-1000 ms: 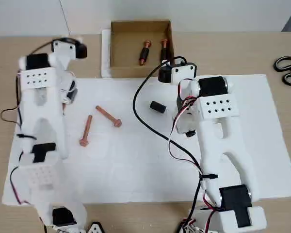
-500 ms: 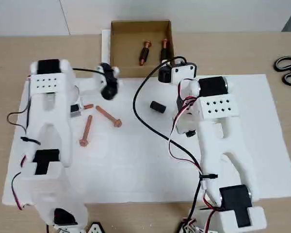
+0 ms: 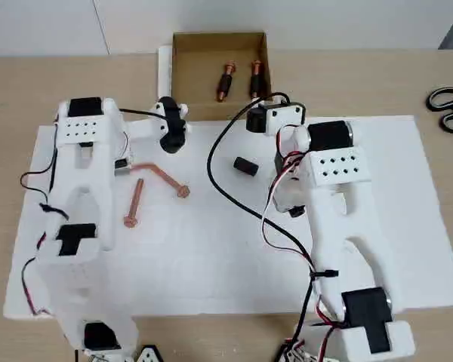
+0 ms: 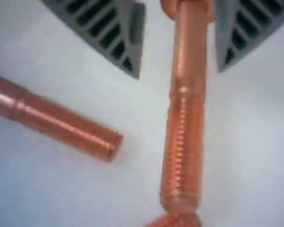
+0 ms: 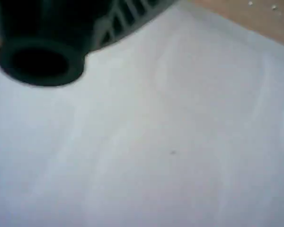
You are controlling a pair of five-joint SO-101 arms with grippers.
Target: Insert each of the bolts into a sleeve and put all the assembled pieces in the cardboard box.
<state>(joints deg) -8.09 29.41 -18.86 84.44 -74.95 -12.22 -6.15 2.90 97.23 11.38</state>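
One bolt (image 3: 134, 201) lies near-to-far, head nearest; second bolt (image 3: 164, 179) diagonal.

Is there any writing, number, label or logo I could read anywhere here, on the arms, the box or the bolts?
None can be read.
The cardboard box is plain brown and the white sheet is blank.
The loose bolts and the black sleeve carry no marks.
The left arm and right arm show rows of holes, no lettering.

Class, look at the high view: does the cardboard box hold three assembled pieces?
No, the cardboard box holds only two: one assembled piece and a second beside it.
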